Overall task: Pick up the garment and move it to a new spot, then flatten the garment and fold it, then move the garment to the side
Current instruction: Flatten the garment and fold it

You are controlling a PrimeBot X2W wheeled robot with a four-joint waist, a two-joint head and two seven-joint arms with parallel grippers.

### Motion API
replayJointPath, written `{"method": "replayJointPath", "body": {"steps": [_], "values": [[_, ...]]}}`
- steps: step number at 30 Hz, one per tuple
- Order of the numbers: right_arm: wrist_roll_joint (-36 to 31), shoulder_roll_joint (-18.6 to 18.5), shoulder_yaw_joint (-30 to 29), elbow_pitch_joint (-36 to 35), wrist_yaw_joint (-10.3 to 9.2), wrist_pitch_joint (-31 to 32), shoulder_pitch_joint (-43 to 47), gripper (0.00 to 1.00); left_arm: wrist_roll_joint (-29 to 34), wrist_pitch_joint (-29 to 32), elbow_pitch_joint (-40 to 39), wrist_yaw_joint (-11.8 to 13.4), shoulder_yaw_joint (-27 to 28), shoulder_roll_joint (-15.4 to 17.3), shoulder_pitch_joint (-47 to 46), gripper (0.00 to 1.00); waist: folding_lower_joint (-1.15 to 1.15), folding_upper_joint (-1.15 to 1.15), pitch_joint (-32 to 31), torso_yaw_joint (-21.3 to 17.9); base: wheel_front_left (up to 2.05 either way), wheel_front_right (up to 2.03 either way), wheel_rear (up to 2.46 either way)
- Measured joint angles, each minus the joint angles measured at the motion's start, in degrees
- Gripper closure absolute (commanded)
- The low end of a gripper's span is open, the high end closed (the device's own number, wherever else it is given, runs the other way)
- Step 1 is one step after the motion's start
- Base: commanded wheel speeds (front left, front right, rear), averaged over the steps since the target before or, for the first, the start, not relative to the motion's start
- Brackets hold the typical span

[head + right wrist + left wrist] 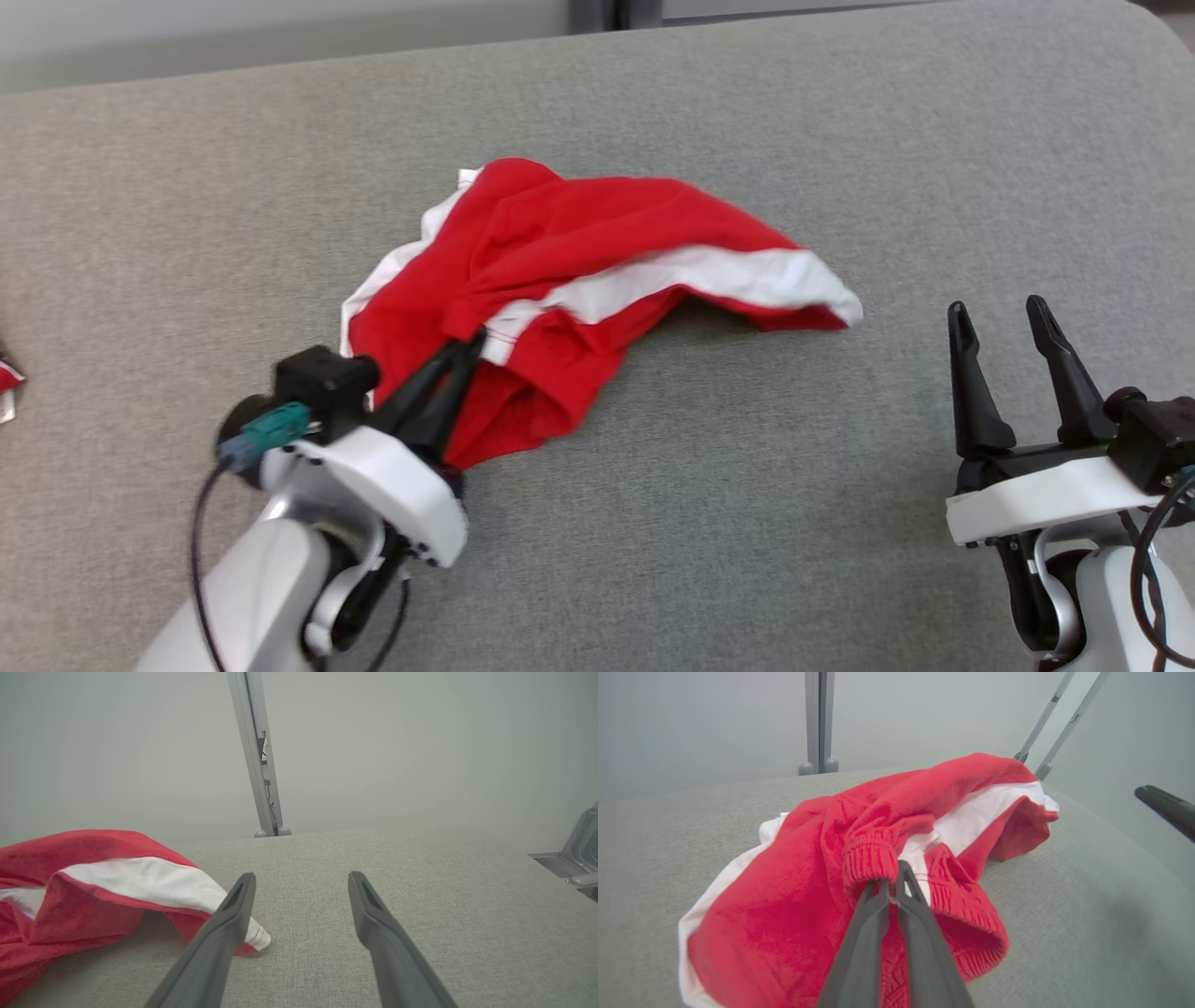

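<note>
The garment point(597, 271) is red with white bands and lies crumpled in the middle of the grey padded table point(747, 485). My left gripper point(473, 342) is shut on a ribbed red hem of the garment point(871, 861) at its near left side, with its closed tips point(892, 875) pinching the cloth. My right gripper point(999, 313) stands open over bare table to the right of the garment's white-banded end point(154, 882), not touching it. Its two fingers point(233, 910) are spread wide with nothing between them.
A small red and white scrap point(7, 378) lies on the table at the left edge of my head view. Grey metal posts point(257, 756) rise behind the table's far edge. A metal fitting point(574, 858) sits off the table's right side.
</note>
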Motion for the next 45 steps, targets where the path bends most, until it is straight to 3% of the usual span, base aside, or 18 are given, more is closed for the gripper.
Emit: {"method": "replayJointPath", "body": {"steps": [11,19,24,31,32,33,45], "values": [[-0.8,0.0,-1.7,-1.2,0.00,0.8,0.6,0.00,-2.8,3.9,-7.4,3.3,4.7,8.6,8.8,1.00,0.00,0.00,-1.2,4.2,0.00,0.00,0.00],[-1.0,0.0,-2.7,-1.7,0.00,1.5,1.4,0.00,-7.8,8.7,-7.0,1.7,3.0,9.0,13.7,1.00,0.00,0.00,-1.9,5.5,0.00,0.00,0.00],[-1.1,0.0,-2.8,-2.3,0.00,2.1,1.5,0.00,-9.0,11.7,-7.3,1.1,2.9,11.5,15.0,1.00,0.00,0.00,-2.4,6.1,0.00,0.00,0.00],[-1.1,0.0,-3.0,-2.5,0.00,2.4,2.0,0.00,-9.6,11.2,-5.9,1.3,3.5,12.2,15.4,1.00,0.00,0.00,-2.7,6.4,0.00,0.00,0.00],[-1.0,0.0,-2.9,-2.6,0.00,2.5,2.3,0.00,-9.6,10.8,-5.5,1.5,3.8,12.0,15.4,0.31,0.00,0.00,-2.8,6.4,0.00,0.00,0.00],[-0.9,0.0,-2.9,-2.6,0.00,2.6,2.4,0.00,-9.4,10.1,-5.2,1.7,4.0,11.8,15.4,0.00,0.00,0.00,-2.9,6.3,0.00,0.00,0.00],[-1.1,0.0,-3.4,-3.4,0.00,3.1,3.3,0.00,-8.4,-1.8,-4.6,6.7,10.6,8.4,14.5,0.00,0.00,0.00,-4.8,6.1,0.00,0.00,0.00]]}}
